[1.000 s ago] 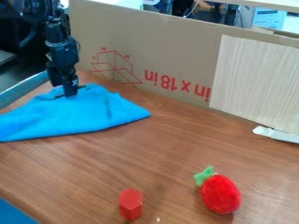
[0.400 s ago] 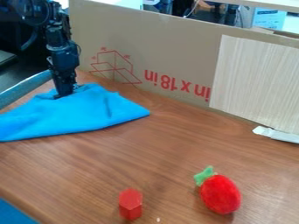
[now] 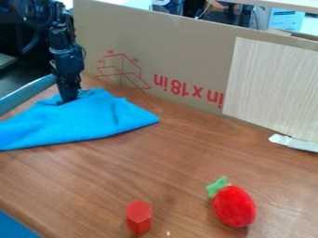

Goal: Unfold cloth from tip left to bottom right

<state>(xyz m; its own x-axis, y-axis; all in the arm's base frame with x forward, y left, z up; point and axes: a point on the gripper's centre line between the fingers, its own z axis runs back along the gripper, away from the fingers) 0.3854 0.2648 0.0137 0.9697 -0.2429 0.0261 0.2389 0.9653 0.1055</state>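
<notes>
The gripper (image 3: 69,100) hangs down at the upper left, its tips touching the far part of the blue cloth (image 3: 84,122). The cloth lies folded in a rough triangle on the left of the wooden table, one corner pointing right and the other side running out of view at the left edge. Small wrinkles show around the gripper's tips.
A red hexagonal block (image 3: 139,217) stands near the front, with a red plush strawberry (image 3: 234,206) to its right. A cardboard wall (image 3: 168,56) runs along the back. White tape (image 3: 294,142) lies at the right, and a blue-grey rail (image 3: 26,94) borders the left.
The gripper has hardly shifted, with its tips still at the same spot on the cloth. The cloth has hardly moved.
</notes>
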